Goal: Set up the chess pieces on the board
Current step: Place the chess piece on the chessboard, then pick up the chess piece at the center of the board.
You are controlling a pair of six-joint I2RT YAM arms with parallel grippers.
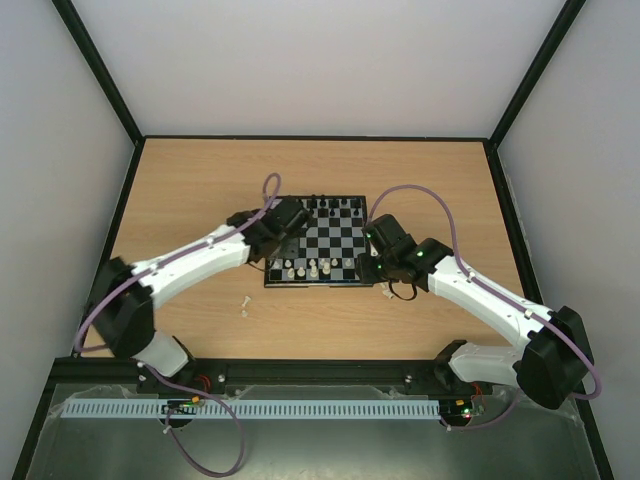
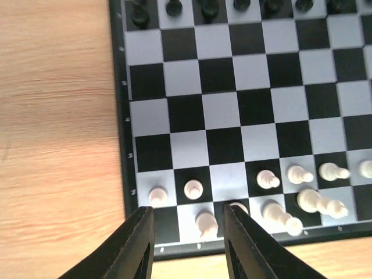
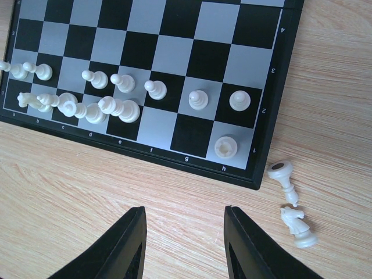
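Standing apart over the near left corner of the board (image 2: 174, 110), the fingers of the left hand (image 2: 187, 216) are released and grip nothing. One cream piece (image 2: 206, 224) stands upright between them on the nearest row, with a bare gap on its left side. A second piece (image 2: 237, 207) is half hidden behind the right finger. More chess pieces (image 2: 299, 174) stand in the two near rows further right. The last one is cut off at the frame edge. Black figures (image 2: 172, 7) along the far row are cut off at the top.

The right hand (image 3: 185, 210) is also released, its fingers spread over bare counter (image 3: 70, 192) just off the board's near edge. Beside the board's near right corner, to the right of this hand, two pieces lie toppled on the counter. The slim piece (image 3: 285, 179) has its round base toward the corner and its tip pointing away down-right. The knight (image 3: 298, 224), just beyond that tip, lies along the same diagonal with its base at the far end. On the corner square a rook (image 3: 226, 147) stands upright. The back-row pieces at the far left crowd together and are hard to tell apart.

In the top view two more stray pieces lie on the counter left of the board, too small to identify.
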